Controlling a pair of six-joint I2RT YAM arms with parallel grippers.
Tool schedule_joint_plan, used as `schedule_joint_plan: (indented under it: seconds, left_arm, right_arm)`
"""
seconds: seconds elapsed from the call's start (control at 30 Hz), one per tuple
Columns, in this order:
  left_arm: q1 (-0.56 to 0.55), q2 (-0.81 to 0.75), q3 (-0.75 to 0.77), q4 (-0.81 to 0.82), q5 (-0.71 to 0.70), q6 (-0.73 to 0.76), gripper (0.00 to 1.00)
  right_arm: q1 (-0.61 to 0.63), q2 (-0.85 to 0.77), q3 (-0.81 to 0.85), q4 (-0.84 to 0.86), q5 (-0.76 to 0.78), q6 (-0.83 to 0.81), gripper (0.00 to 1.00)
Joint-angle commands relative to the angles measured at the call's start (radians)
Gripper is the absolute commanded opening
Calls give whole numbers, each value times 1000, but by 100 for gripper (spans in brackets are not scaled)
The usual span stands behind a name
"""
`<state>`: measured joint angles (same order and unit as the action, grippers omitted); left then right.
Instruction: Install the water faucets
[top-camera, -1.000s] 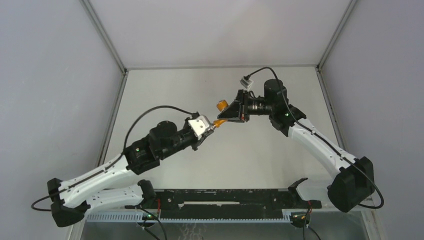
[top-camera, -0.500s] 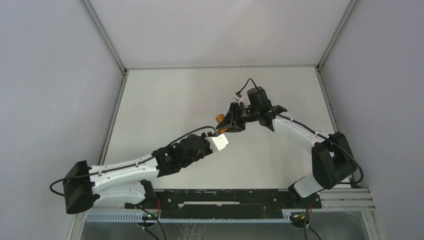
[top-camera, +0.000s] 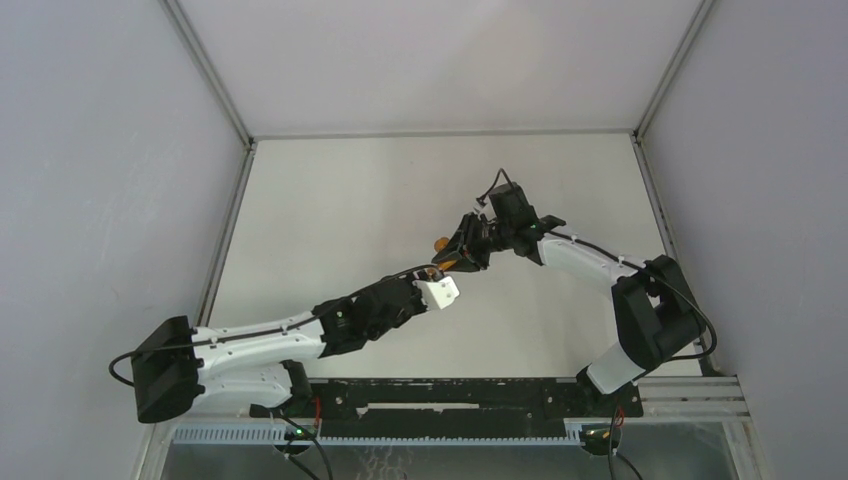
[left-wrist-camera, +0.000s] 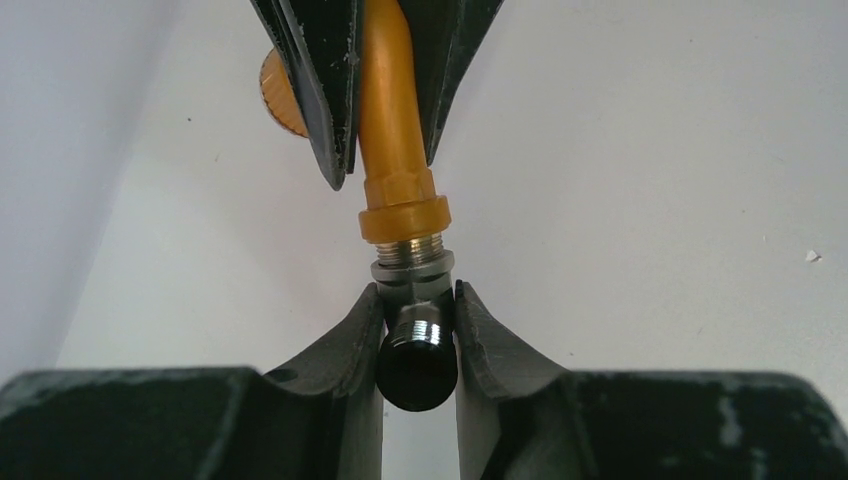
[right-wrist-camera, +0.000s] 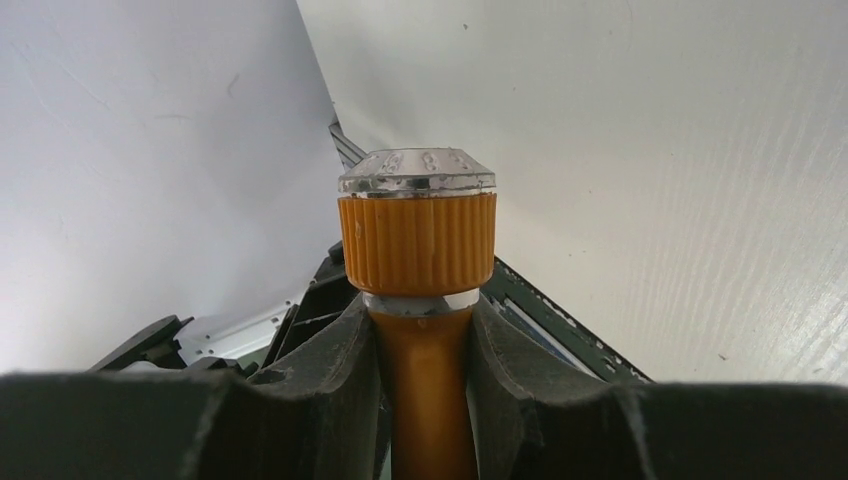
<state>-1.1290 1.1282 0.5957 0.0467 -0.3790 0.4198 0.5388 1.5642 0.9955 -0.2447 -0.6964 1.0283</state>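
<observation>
Tap body (left-wrist-camera: 403, 200) one, grey fitting (left-wrist-camera: 414, 270) one

In the left wrist view the orange tap body (left-wrist-camera: 392, 110) was cut off by the top edge. Its knob (left-wrist-camera: 278, 95) (just an orange sliver) sat mostly behind one of the right gripper's (left-wrist-camera: 385, 165) fingers (left-wrist-camera: 310, 90). The grey fitting (left-wrist-camera: 413, 268) was partly hidden between the left gripper's (left-wrist-camera: 417, 295) fingers. In the right wrist view the tap's stem was cut off by the bottom edge, and the left gripper behind was blurred and mostly covered. From above, tap and fitting were too small to tell apart.
</observation>
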Motion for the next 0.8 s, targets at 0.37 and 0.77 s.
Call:
schedule_joint_plan:
  seconds: [0.37, 0.77]
  left_arm:
    - [-14, -60, -2, 186, 84, 34, 0]
    - [-14, -72, -26, 190, 71, 25, 0]
  right_arm:
    - [29, -52, -5, -15, -47, 0, 67]
    - [-1, -89, -44, 0, -27, 10, 63]
